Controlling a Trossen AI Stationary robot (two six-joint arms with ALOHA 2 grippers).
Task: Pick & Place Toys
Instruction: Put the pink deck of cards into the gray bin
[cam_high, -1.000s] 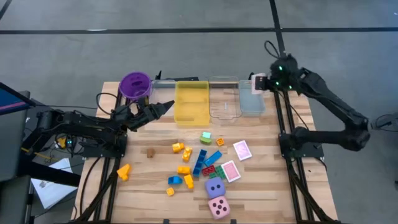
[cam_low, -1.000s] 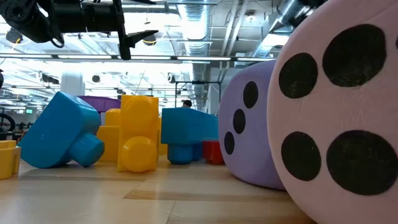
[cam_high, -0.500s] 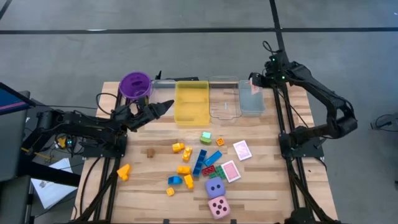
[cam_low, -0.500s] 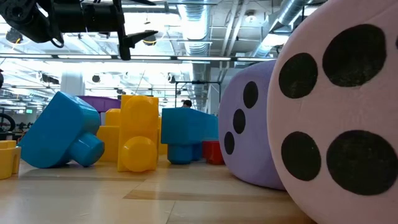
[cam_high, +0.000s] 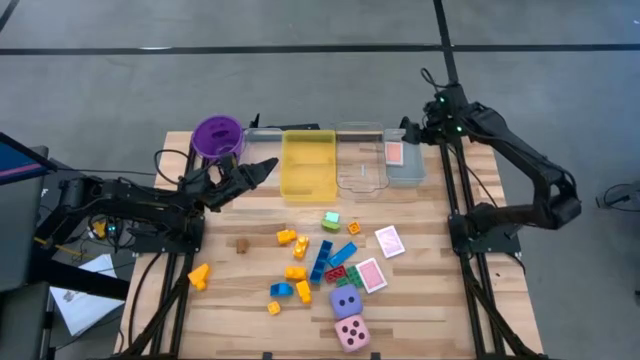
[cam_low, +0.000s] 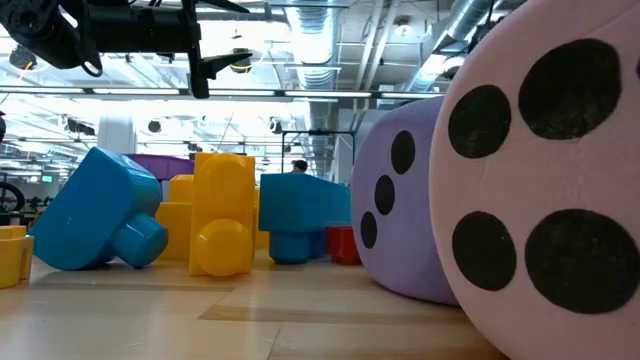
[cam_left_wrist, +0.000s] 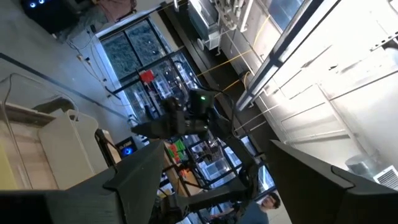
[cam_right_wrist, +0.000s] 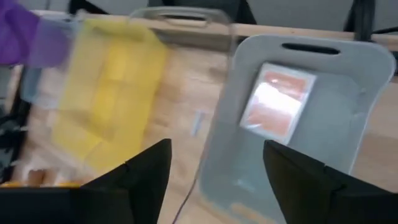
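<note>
Left edge of table: left gripper (cam_high: 262, 168) is hovering between the purple cup (cam_high: 217, 136) and the yellow tray (cam_high: 308, 164), fingers standing apart, carrying nothing. It is waiting, pointed toward the trays.

Left front: one orange brick (cam_high: 199, 275) is lying alone, well apart from the rest.

Centre: main scatter of bricks is sitting below the yellow tray, a green brick (cam_high: 330, 221) at the top, blue bricks (cam_high: 343, 254) and yellow ones (cam_high: 287, 237) lower down. Two pink-backed cards are lying at the right of the pile, one (cam_high: 389, 241) nearer the trays, one (cam_high: 370, 275) lower. Purple die (cam_high: 346, 301) and pink die (cam_high: 352, 333) are sitting together at the front edge, touching or nearly so.

Right rear: a pink-backed card (cam_high: 394, 153) is lying flat inside the grey tray (cam_high: 406, 172). Right gripper (cam_right_wrist: 214, 180) is hanging above that tray, fingers spread, holding nothing; the wrist view shows the card in the tray (cam_right_wrist: 278, 99) clear of both fingers.

Risks, as judged from here:
- The two cards on the table are lying flat on wood; fingertips may be sliding over them rather than getting under an edge.
- Bricks are crowded; closing on one may be nudging neighbours or taking two.
- Dice are soft and sitting by the front edge; a push could be rolling one off.
</note>
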